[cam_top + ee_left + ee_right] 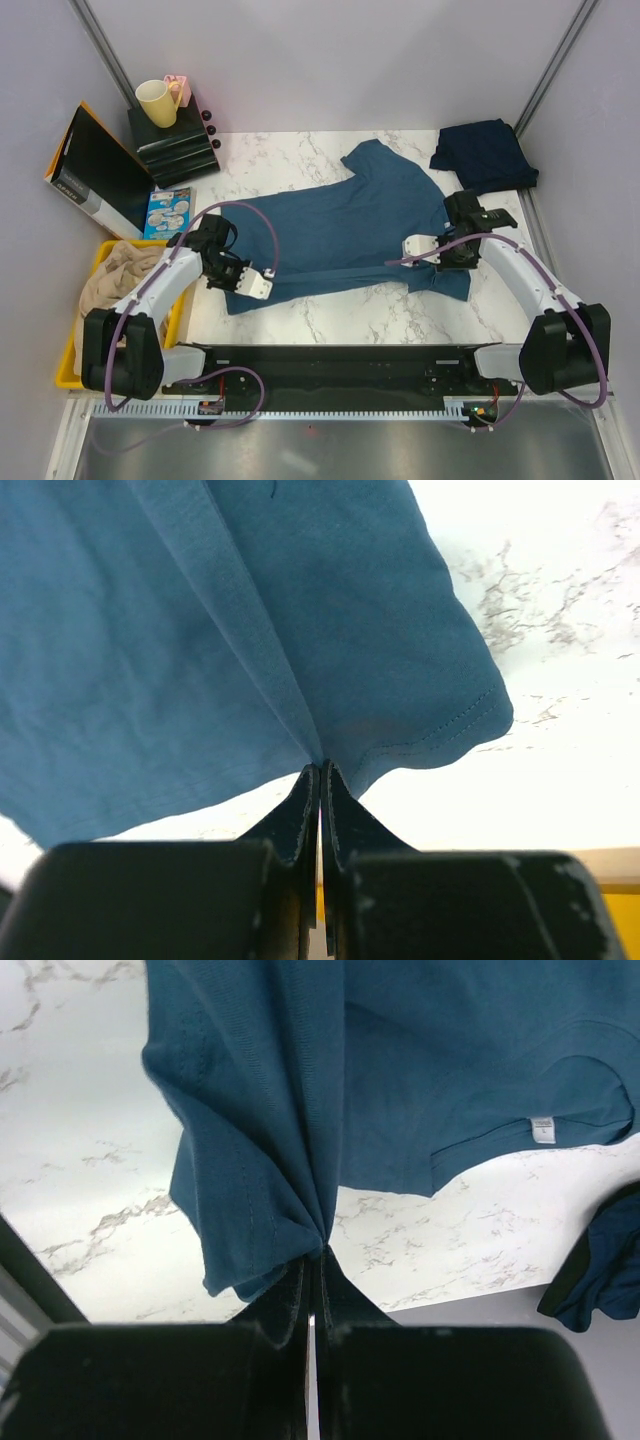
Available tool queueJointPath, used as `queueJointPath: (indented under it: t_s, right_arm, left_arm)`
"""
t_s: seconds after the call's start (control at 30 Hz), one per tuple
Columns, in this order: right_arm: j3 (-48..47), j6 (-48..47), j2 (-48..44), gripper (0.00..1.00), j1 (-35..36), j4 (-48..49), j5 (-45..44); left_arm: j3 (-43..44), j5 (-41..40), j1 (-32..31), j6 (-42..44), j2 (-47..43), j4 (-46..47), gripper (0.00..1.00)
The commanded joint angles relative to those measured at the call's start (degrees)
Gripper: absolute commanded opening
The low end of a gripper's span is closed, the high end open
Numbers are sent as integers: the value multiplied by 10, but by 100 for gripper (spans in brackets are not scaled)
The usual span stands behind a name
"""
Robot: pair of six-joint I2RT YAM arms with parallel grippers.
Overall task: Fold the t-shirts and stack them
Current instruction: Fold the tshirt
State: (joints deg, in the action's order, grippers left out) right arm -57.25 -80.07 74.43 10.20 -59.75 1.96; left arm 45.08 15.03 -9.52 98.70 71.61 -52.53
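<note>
- From my remote station I see a white marbled surface (330,310) enclosed by pale lilac walls (330,60), with both arms bolted at its near edge.
- The steel-blue t-shirt (350,225) lies spread across the middle of the surface. Its hem is toward the left arm (165,280) and its collar end toward the right arm (520,270).
- The left jaws are fully closed, pinching the shirt's stitched hem close to a corner. In the left wrist view the cloth (200,650) fans upward from the pinch point.
- The right jaws are likewise clamped tight on a bunched fold of the same shirt. In the right wrist view the gathered pleats (270,1140) run into the pinch, and the collar with its small white label (541,1128) sits off to the right.
- The navy t-shirt (485,155) sits as a compact bundle at the far right corner of the surface, just beyond the blue shirt. I cannot tell whether the two touch.
- Off the left edge is a yellow tray (70,370) holding a crumpled beige cloth (115,280).
- At the far left corner a yellow mug (155,102) stands on a black stand (175,150), with a black folder (95,170) leaning beside it and a blue booklet (168,212) lying flat nearby.
</note>
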Motion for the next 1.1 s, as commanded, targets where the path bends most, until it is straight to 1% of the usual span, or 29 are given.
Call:
queueJointPath:
  t_s: [0.0, 0.13, 0.4, 0.6, 0.83, 1.07]
  right_arm:
    - [-8, 17, 15, 0, -5, 48, -43]
    - [-32, 19, 40, 0, -5, 99, -52]
    - [-73, 10, 105, 0, -5, 151, -61]
    - [-93, 1, 141, 0, -5, 170, -66]
    - [-107, -17, 157, 0, -4, 210, -74]
    - [-134, -29, 179, 0, -5, 210, -76]
  left_arm:
    - [27, -61, 5, 3, 27, -28, 2]
    - [42, -65, 5, -11, 43, -19, 2]
    - [49, -74, 5, -10, 60, 2, 2]
    - [48, -82, 5, -9, 74, 18, 2]
    - [50, -91, 3, -7, 88, 28, 2]
    - [53, -102, -1, -13, 109, 54, 2]
